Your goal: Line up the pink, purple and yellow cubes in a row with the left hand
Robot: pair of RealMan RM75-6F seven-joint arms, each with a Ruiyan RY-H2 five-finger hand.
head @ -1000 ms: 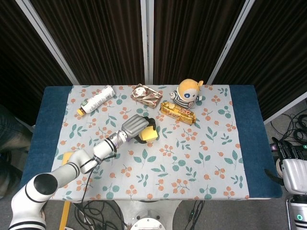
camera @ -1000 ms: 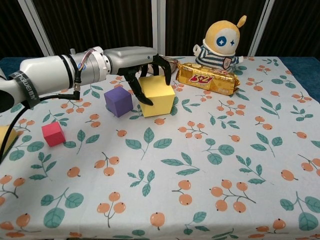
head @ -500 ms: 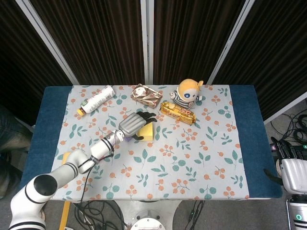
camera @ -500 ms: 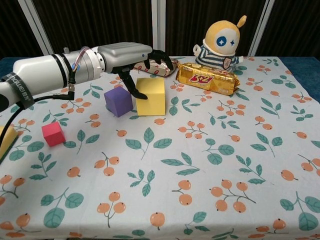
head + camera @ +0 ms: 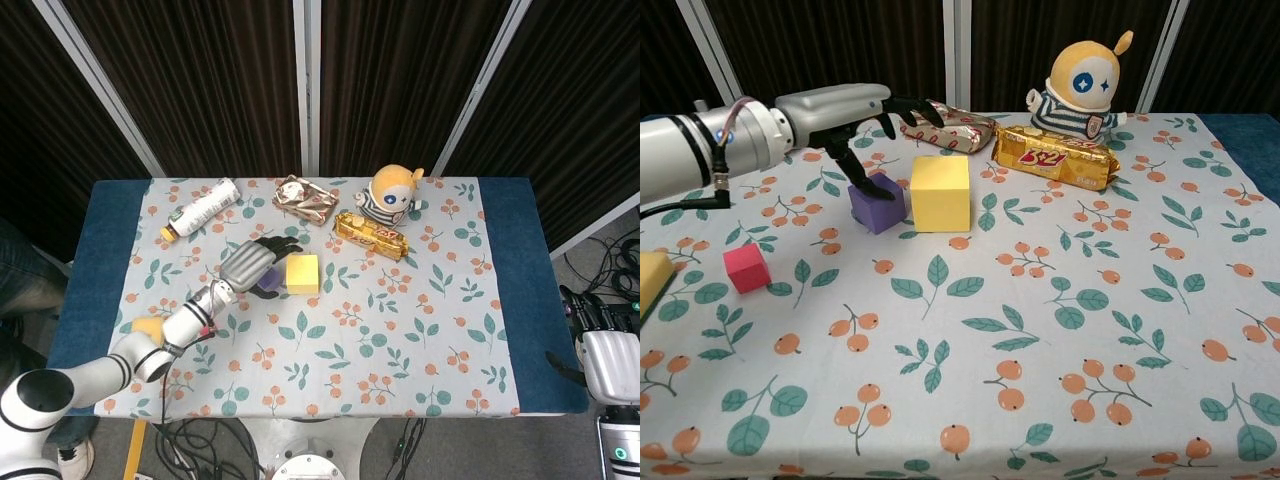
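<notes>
The yellow cube [image 5: 941, 193] [image 5: 302, 273] sits flat on the floral cloth, free of any grip. Just left of it is the smaller purple cube [image 5: 877, 204] [image 5: 268, 286], and the pink cube [image 5: 746, 268] lies further left and nearer the front. My left hand [image 5: 866, 117] [image 5: 250, 264] hovers over the purple cube with fingers spread and holds nothing; its thumb points down at the cube's top. The arm hides the pink cube in the head view. My right hand [image 5: 609, 350] rests off the table's right edge, empty.
Behind the cubes lie a shiny wrapped packet [image 5: 946, 125], a gold snack pack [image 5: 1056, 155] and a plush toy [image 5: 1086, 85]. A bottle [image 5: 201, 210] lies at the back left. A yellow sponge [image 5: 652, 281] sits at the left edge.
The left hand let go of the tilted yellow cube, which now sits flat. The hand opened and moved left, over the purple cube.
</notes>
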